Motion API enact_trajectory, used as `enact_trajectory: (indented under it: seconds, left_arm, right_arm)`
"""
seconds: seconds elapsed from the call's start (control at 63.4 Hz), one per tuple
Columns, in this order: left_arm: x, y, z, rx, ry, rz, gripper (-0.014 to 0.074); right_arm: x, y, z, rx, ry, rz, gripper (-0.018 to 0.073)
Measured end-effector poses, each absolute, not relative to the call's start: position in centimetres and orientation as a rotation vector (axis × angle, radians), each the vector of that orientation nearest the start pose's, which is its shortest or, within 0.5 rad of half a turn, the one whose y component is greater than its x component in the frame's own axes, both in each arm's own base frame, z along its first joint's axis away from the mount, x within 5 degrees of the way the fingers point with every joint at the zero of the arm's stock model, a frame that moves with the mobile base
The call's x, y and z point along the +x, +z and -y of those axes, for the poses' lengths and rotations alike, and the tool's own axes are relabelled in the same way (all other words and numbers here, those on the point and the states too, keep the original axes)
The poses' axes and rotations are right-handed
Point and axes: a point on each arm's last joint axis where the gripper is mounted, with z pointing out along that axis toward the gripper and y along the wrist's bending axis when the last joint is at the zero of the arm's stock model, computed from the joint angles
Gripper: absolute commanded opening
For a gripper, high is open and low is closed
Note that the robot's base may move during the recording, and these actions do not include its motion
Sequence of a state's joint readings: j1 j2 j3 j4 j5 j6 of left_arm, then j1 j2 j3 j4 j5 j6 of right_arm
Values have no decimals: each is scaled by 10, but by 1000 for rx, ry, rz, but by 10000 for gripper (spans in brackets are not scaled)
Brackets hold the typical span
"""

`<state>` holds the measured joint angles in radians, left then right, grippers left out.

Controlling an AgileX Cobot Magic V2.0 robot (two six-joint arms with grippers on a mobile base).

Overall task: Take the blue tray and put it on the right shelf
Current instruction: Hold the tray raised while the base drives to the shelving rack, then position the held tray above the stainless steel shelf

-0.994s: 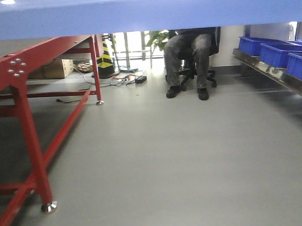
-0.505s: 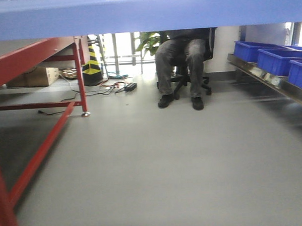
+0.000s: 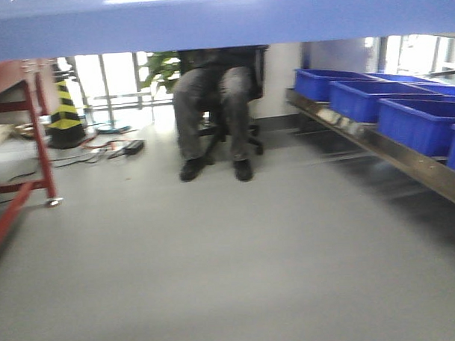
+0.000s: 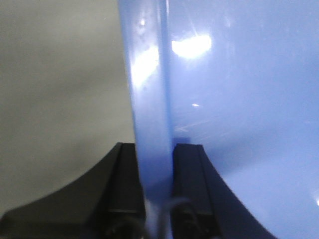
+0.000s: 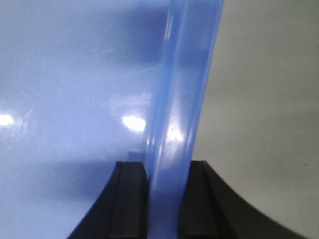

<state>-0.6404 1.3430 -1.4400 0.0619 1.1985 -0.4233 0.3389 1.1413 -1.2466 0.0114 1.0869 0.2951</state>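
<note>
Left gripper (image 4: 155, 152) and right gripper (image 5: 163, 167) jaws both clamped on tray (image 3: 222, 21) rim; hold it level, approach shelf (image 3: 407, 164) square, clear the bins (image 3: 416, 123).

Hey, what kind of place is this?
Probably a workshop or factory-style lab: a steel shelf lined with blue bins, a red rack and a striped cone.
</note>
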Motion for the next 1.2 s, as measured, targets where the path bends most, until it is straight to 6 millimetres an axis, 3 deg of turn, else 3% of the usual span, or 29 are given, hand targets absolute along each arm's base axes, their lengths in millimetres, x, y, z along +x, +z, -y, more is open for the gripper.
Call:
enact_trajectory:
  seconds: [1.199]
  left_arm:
    - [215,397,154,291,-312,-2599,-48]
  right_arm:
    - [204,394,-73,-52,287,-2487,68]
